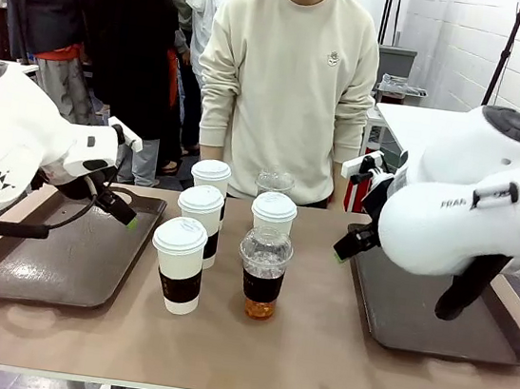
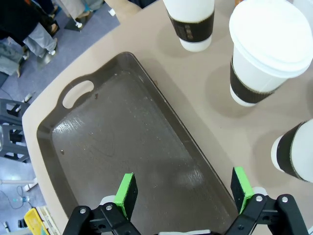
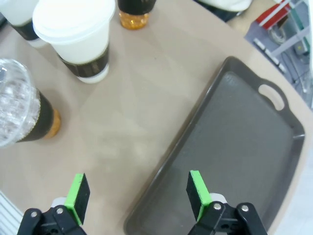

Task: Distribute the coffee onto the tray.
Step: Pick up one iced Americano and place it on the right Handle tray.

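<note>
The coffee cups stand upright in a tight cluster at the middle of the table (image 1: 294,372), none of them yet on a tray. Three white lidded cups form a left column, the front white cup (image 1: 177,265) nearest the robot. Beside them runs a second column: a front clear cup (image 1: 263,276) of amber drink, a white cup (image 1: 273,217) behind it and a back clear cup (image 1: 275,182) (its contents are hard to make out). The left tray (image 1: 39,271) and right tray (image 1: 416,321) flank the cluster, both bare. The left gripper (image 2: 184,188) hangs over the inner edge of its tray, jaws spread wide and holding nothing. The right gripper (image 3: 138,188) mirrors it over the right tray, likewise wide open and empty. Each cup's long axis is vertical, so a sideways reach inward at sleeve height seems called for. The left arm is nearer the white column, the right arm nearer the clear-cup column.
</note>
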Tool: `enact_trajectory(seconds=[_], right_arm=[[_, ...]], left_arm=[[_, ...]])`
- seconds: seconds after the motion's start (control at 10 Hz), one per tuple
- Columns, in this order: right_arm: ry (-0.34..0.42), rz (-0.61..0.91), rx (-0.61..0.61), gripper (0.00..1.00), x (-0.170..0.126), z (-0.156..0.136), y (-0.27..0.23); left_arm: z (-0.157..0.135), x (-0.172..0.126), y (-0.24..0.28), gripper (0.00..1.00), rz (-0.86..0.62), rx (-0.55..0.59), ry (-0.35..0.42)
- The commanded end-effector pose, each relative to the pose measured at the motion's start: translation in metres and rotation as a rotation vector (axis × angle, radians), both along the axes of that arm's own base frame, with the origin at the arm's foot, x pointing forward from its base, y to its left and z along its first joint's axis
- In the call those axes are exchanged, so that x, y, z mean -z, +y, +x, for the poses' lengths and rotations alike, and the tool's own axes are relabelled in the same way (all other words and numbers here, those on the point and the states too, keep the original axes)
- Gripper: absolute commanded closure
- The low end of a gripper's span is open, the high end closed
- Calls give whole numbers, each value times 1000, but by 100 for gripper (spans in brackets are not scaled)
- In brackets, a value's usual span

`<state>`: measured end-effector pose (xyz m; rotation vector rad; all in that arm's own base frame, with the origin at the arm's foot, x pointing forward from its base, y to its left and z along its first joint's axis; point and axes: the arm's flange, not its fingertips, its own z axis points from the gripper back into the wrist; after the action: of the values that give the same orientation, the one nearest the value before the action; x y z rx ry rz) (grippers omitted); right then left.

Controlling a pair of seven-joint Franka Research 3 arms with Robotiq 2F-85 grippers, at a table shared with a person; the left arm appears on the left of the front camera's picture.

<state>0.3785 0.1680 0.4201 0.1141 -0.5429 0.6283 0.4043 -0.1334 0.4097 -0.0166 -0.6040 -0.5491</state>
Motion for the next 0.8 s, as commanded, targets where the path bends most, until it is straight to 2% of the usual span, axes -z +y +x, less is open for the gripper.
enact_trajectory(seconds=[0.0,0.2,0.4,0.5,0.7], right_arm=[[28,112,-5,0,-35,2,-17],[29,169,8,0,-64,2,-29],[40,302,31,0,-80,7,-44],[64,369,23,0,-82,9,-51],[64,463,62,0,-87,14,-67]], left_arm=[[1,-34,7,0,-86,-69,-15],[3,-68,17,0,-184,-114,-9],[5,-87,27,0,-295,-181,32],[8,-89,33,0,-331,-217,54],[11,-85,48,0,-399,-257,59]])
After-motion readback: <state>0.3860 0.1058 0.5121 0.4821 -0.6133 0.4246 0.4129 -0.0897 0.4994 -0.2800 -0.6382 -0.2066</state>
